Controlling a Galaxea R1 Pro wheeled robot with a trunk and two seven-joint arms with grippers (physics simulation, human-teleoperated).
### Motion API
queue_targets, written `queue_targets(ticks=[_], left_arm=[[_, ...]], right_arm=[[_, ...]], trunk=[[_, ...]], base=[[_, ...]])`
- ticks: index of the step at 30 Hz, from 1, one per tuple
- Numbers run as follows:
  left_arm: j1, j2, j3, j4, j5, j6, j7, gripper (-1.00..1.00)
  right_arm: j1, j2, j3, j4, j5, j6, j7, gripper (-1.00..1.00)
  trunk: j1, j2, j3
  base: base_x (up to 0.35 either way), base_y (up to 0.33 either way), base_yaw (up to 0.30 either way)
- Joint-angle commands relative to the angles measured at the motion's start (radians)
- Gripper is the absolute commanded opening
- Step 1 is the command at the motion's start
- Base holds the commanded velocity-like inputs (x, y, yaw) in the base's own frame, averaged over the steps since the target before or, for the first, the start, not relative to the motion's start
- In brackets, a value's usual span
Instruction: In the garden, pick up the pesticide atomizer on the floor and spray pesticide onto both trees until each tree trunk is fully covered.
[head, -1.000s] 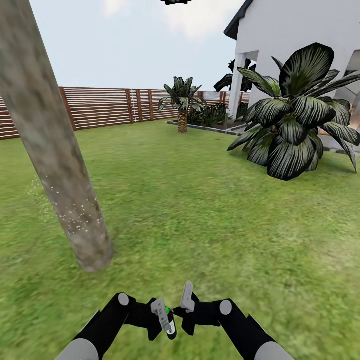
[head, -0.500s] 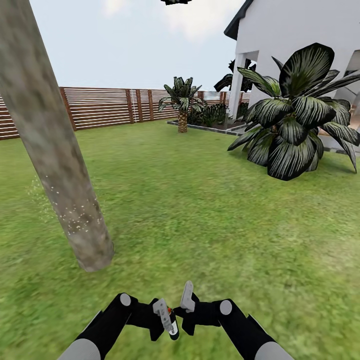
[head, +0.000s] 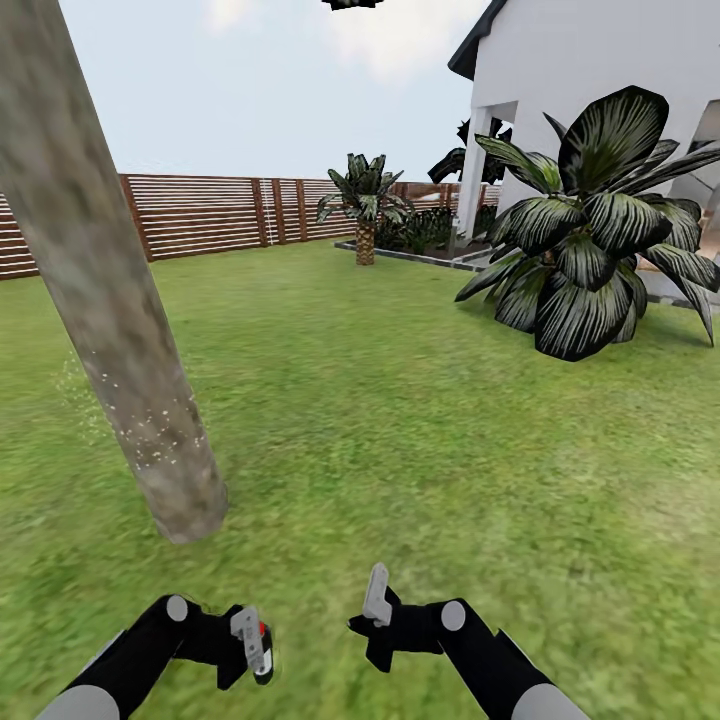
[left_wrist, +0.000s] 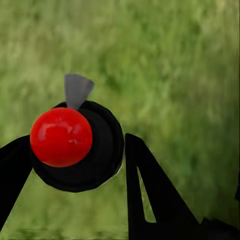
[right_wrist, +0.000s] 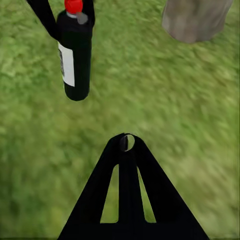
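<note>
Head view: the left tool (head: 250, 645), at 7 o'clock, is gripping the pesticide atomizer (head: 262, 650), its red cap (left_wrist: 61, 136) now showing; it has swung leftward, away from the right tool (head: 376, 600), whose opening cannot be told. The tree trunk (head: 110, 300), speckled low down, is leaning at 10 o'clock over the lawn (head: 400, 420).

Green lawn (head: 420, 420), slatted wooden fence (head: 220, 212), white house (head: 590, 70), pale cloudy sky (head: 260, 80)
</note>
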Motion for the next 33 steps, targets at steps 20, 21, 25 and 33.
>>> queue_targets(ticks=[20, 21, 25, 33], left_arm=[[0.147, 0.056, 0.625, 0.277, 0.339, -0.267, 0.650, -1.00], [0.174, 0.048, 0.629, 0.279, 0.380, -0.295, 0.692, -1.00], [0.208, 0.017, 0.631, 0.317, 0.420, -0.358, 0.774, -1.00], [0.239, 0.019, 0.650, 0.292, 0.441, -0.366, 0.795, -1.00]], right_arm=[[0.025, -0.123, -0.076, 0.526, -0.387, -0.327, -0.942, 1.00], [0.043, -0.138, -0.076, 0.528, -0.457, -0.381, -0.951, 1.00], [0.087, -0.156, -0.074, 0.531, -0.543, -0.451, -0.956, 1.00], [0.096, -0.107, -0.077, 0.529, -0.556, -0.458, -0.962, 1.00]], trunk=[[0.000, 0.000, -0.001], [0.000, 0.000, -0.001], [0.000, 0.000, -0.001], [0.000, 0.000, -0.001]], base=[[0.000, 0.000, 0.000], [0.000, 0.000, 0.000], [0.000, 0.000, 0.000], [0.000, 0.000, 0.017]])
